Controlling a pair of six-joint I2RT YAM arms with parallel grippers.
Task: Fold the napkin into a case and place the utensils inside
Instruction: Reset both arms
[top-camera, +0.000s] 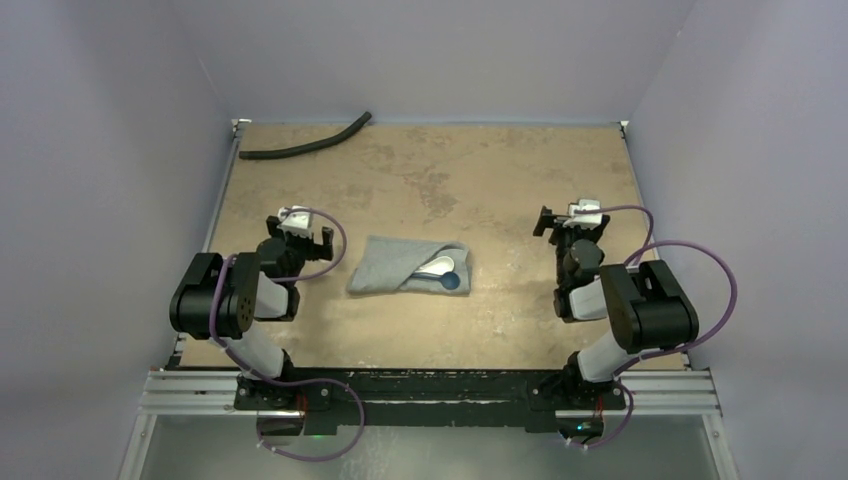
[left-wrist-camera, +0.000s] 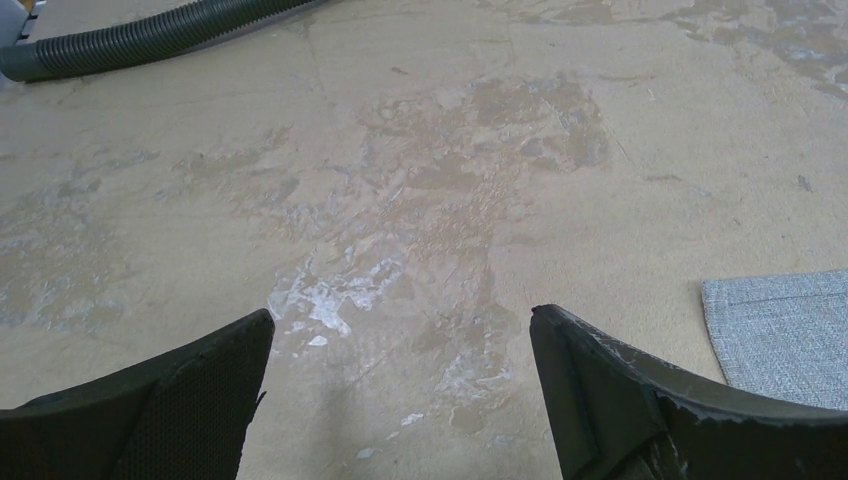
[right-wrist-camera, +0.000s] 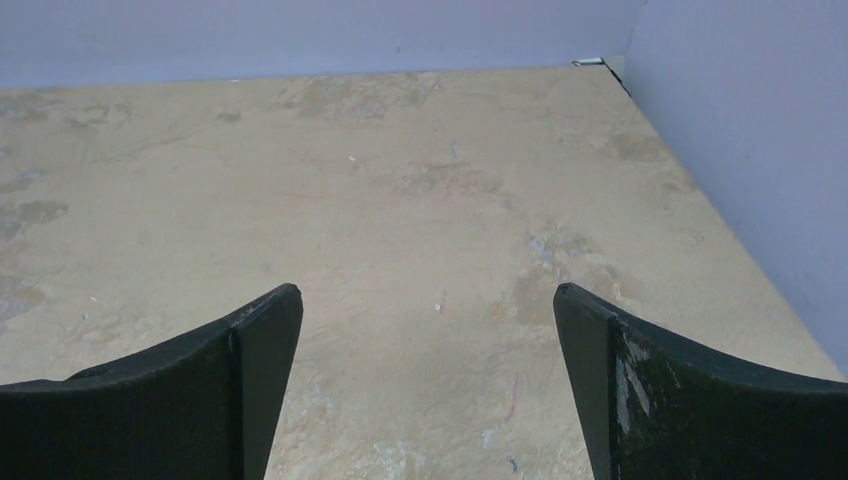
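Note:
The grey napkin lies folded as a flat oblong case (top-camera: 405, 265) in the middle of the table. A white spoon (top-camera: 438, 266) and the round blue end of a dark utensil (top-camera: 451, 282) stick out of its right opening. A corner of the cloth also shows at the right edge of the left wrist view (left-wrist-camera: 780, 335). My left gripper (top-camera: 300, 228) is open and empty, left of the case. My right gripper (top-camera: 570, 220) is open and empty, well to the right of the case. Both wrist views show spread fingers over bare table.
A long black curved hose (top-camera: 305, 147) lies at the far left corner; it also shows in the left wrist view (left-wrist-camera: 140, 40). Purple walls enclose the table on the left, back and right (right-wrist-camera: 740, 150).

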